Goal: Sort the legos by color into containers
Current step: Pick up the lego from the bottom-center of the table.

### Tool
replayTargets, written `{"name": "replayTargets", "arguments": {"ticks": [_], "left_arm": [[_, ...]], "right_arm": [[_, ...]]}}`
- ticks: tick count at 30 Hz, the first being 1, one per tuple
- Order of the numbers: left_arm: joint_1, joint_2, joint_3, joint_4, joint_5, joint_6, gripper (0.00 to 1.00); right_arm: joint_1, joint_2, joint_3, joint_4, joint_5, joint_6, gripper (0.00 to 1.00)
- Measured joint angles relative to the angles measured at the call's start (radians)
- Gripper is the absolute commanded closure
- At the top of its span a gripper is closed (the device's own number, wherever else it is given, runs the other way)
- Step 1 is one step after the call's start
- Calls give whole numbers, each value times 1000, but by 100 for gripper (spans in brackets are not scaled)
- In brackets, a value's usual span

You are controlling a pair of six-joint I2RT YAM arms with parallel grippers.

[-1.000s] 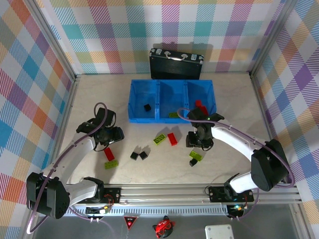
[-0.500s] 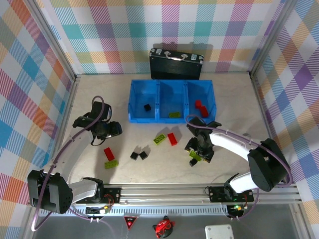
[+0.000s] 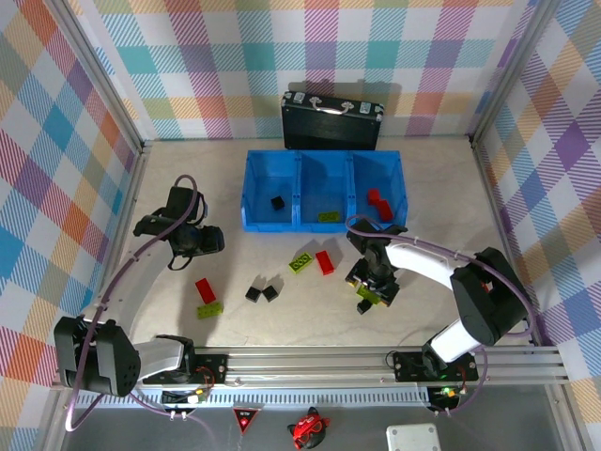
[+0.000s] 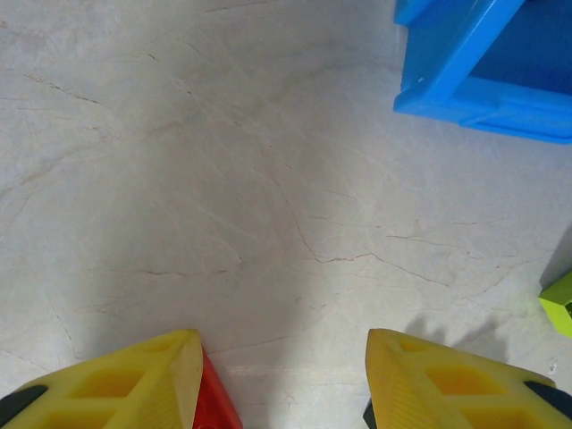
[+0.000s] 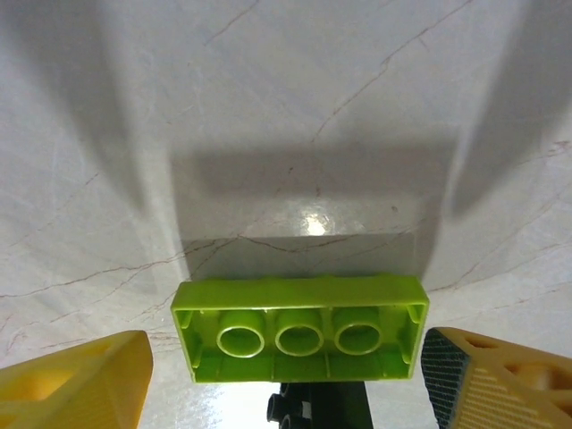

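Lego (image 5: 299, 331), green, now between widened right jaws; left jaws apart, empty

Change over the last second. The right gripper (image 3: 374, 285) has drawn back from the near wall of the blue bin (image 3: 246, 193) towards the near edge of the table. It now stands low over a lime-green brick (image 5: 299, 326), jaws parted wider, one finger at each end. The red brick (image 3: 379, 202) still lies free in the right compartment. The left gripper (image 4: 281, 344) has shifted slightly away from the near edge.
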Motion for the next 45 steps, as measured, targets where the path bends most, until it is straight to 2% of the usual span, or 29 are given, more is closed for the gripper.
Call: {"name": "replayTargets", "arguments": {"ticks": [26, 39, 45], "left_arm": [[10, 8, 0, 19, 0, 21, 49], [10, 8, 0, 18, 0, 22, 48], [10, 8, 0, 19, 0, 22, 48]], "right_arm": [[0, 2, -28, 40, -6, -16, 37], [1, 5, 129, 1, 27, -351, 38], [1, 59, 244, -48, 47, -471, 38]]}}
